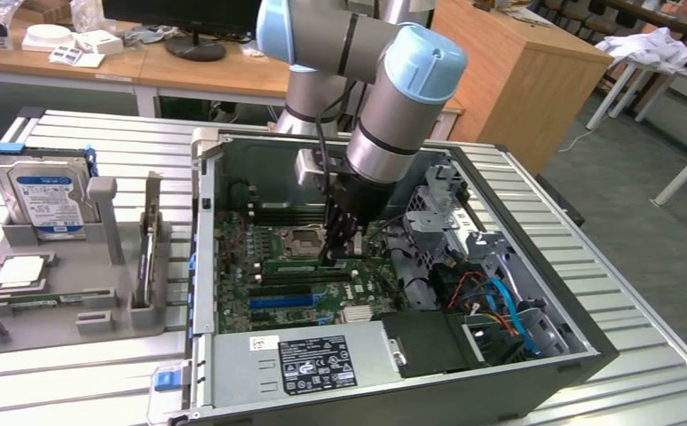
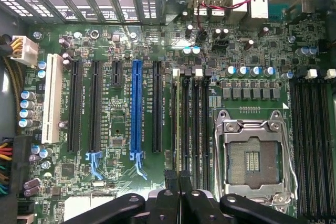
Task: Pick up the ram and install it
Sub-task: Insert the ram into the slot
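Ribbed metal table [image 1: 610, 266] carries an open computer case [image 1: 438, 390], laid on its side so that the motherboard [image 1: 255, 266] faces upward and can be reached from above. The blue-and-silver arm [image 1: 397, 98] comes down into the case for that reason, its wrist pointing straight at the board. On the exterior view's left stands a grey parts holder [image 1: 71, 297], which keeps a hard drive [image 1: 50, 191] upright in it.

On the board, the CPU socket [image 1: 305, 238] lies uncovered, and the ram [image 1: 302, 264] runs as a green strip just beside it, along the line of the memory slots [image 2: 195, 129]. Whether it is fully seated I cannot tell.

The gripper [image 1: 341, 253] stands directly over one end of the ram. Its fingers [image 2: 169, 195] are drawn almost together, leaving only a thin gap, and appear to pinch the stick by its narrow edge, which would keep it upright and in line with the slot.
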Robot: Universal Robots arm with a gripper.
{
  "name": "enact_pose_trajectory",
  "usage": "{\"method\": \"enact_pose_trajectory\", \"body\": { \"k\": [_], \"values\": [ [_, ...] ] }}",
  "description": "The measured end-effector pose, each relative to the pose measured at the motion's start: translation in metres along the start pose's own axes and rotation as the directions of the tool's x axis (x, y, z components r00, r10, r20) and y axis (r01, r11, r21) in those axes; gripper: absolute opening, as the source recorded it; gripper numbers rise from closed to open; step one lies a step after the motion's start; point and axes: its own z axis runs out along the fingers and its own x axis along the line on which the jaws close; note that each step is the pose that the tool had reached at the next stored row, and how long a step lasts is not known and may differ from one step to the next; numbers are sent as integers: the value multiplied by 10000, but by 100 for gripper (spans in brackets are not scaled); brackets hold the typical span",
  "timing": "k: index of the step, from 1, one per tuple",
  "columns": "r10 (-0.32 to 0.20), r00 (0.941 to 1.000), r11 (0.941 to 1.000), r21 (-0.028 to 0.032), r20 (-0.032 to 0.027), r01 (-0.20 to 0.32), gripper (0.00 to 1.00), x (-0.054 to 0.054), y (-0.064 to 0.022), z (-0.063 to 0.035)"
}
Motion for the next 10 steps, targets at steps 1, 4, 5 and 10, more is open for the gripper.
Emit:
{"method": "enact_pose_trajectory", "body": {
  "k": [1,4,5,10],
  "values": [
    [0,10000,10000,0,0,0,12,0,0,0],
    [-1,10000,10000,0,1,1,12,0,-1,3],
    [-1,10000,10000,2,6,1,12,-1,-2,10],
    [0,10000,10000,0,0,0,12,0,-3,19]
  ]
}}
